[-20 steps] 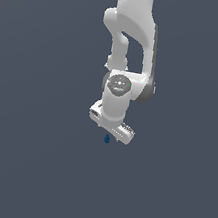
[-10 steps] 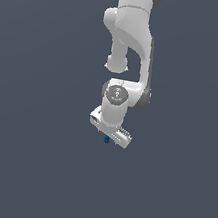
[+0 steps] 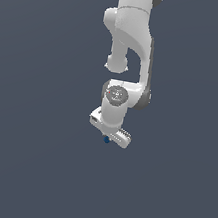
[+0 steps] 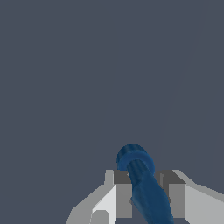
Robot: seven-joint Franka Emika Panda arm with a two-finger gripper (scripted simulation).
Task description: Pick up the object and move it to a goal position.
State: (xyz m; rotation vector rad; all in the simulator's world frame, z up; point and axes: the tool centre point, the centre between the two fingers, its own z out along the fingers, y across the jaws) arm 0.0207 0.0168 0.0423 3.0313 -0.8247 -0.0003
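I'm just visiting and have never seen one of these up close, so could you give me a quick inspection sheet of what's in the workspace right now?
Surface: plain dark grey-blue expanse, no edges or markings visible.
Job's things: dark blue object, held between the jaws; only a small blue tip shows in the exterior view.
Clutter: nothing seen.
Grippers: white gripper, its jaws shut on the object.
Cables: nothing seen.
Surroundings: white robot arm reaching down from above; no goal marker seen.

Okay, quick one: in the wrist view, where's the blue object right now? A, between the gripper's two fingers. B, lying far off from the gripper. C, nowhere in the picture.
A: the wrist view shows the blue object between the two fingers of the gripper, poking out past their tips.
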